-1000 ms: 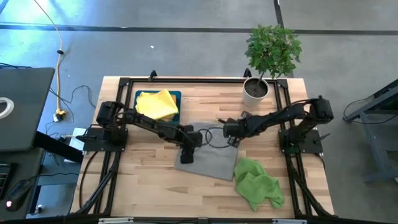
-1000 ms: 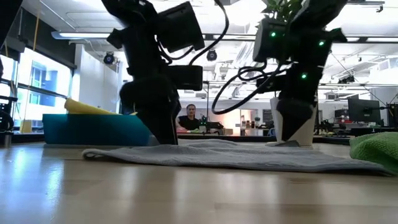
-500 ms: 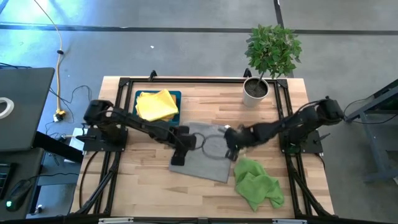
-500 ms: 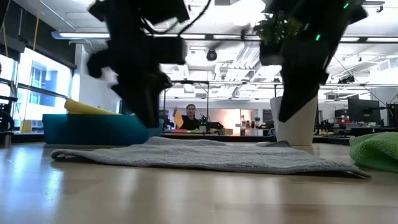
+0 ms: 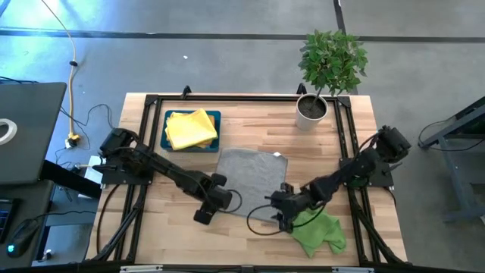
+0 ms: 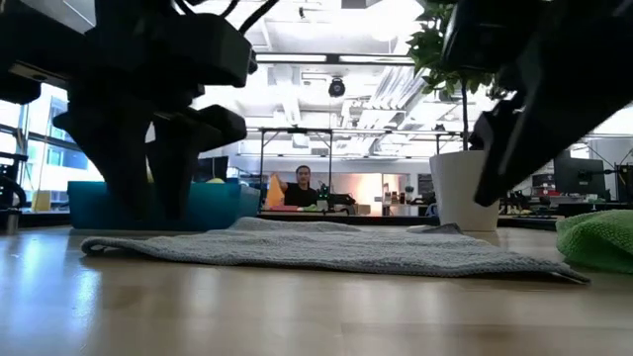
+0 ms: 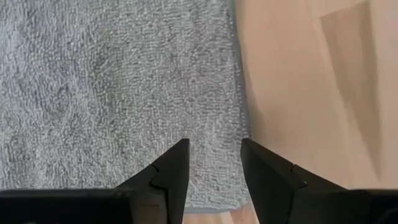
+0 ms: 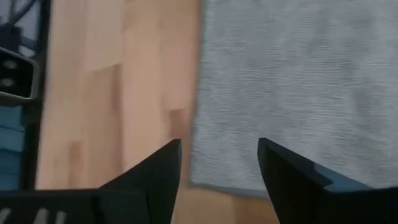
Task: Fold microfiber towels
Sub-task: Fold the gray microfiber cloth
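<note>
A grey towel [image 5: 250, 178] lies spread flat on the table's middle; it also shows in the low view [image 6: 336, 249]. My left gripper [image 5: 203, 215] is open above its near left corner [image 7: 230, 193]. My right gripper [image 5: 282, 218] is open above its near right corner [image 8: 199, 177]. Whether either one touches the cloth does not show. A bright green towel [image 5: 314, 231] lies crumpled at the near right, beside my right gripper. A yellow towel [image 5: 191, 127] lies folded in the dark teal tray [image 5: 215, 116] at the far left.
A potted plant [image 5: 311, 110] stands at the far right corner. The black frame rails [image 5: 140, 189] run along the table's left and right sides. A person sits in the room beyond the table [image 6: 302, 186]. Bare wood shows along the near edge.
Both grippers have risen off the far part of the grey towel and gone toward the table's near edge, to its two near corners. The towel's left end has slid a little toward the table's left, and the towel now lies flat.
</note>
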Controlling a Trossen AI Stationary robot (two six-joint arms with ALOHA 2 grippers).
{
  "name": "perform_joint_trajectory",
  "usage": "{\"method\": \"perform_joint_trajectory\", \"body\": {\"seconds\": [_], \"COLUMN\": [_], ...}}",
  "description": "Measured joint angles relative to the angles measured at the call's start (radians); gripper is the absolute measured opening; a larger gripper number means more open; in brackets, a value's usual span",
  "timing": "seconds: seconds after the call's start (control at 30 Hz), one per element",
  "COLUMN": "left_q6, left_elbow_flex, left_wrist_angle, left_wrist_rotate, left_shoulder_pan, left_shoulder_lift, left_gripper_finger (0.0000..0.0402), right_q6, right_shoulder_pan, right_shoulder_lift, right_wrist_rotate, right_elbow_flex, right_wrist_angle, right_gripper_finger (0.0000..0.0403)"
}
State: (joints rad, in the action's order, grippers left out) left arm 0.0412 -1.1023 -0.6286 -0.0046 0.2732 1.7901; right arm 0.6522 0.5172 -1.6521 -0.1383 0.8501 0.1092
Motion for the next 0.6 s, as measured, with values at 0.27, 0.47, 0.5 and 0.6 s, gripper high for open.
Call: {"method": "perform_joint_trajectory", "body": {"seconds": [0.27, 0.47, 0.5, 0.6], "left_q6": [0.031, 0.085, 0.091, 0.127], "left_elbow_flex": [0.054, 0.104, 0.113, 0.131], "left_wrist_angle": [0.043, 0.076, 0.083, 0.090], "left_wrist_rotate": [-0.039, -0.069, -0.062, -0.048], "left_shoulder_pan": [0.049, 0.055, 0.056, 0.055], "left_shoulder_lift": [0.000, -0.002, -0.004, -0.008], "left_gripper_finger": [0.0153, 0.0163, 0.0163, 0.0159], "right_q6": [0.002, 0.023, 0.021, 0.021], "right_shoulder_pan": [0.069, 0.084, 0.086, 0.095], "right_shoulder_lift": [-0.147, -0.271, -0.290, -0.343], "right_wrist_rotate": [-0.018, -0.017, -0.016, -0.032], "right_elbow_flex": [0.132, 0.304, 0.333, 0.413], "right_wrist_angle": [0.086, 0.323, 0.343, 0.425], "right_gripper_finger": [0.0184, 0.0179, 0.0179, 0.0179]}}
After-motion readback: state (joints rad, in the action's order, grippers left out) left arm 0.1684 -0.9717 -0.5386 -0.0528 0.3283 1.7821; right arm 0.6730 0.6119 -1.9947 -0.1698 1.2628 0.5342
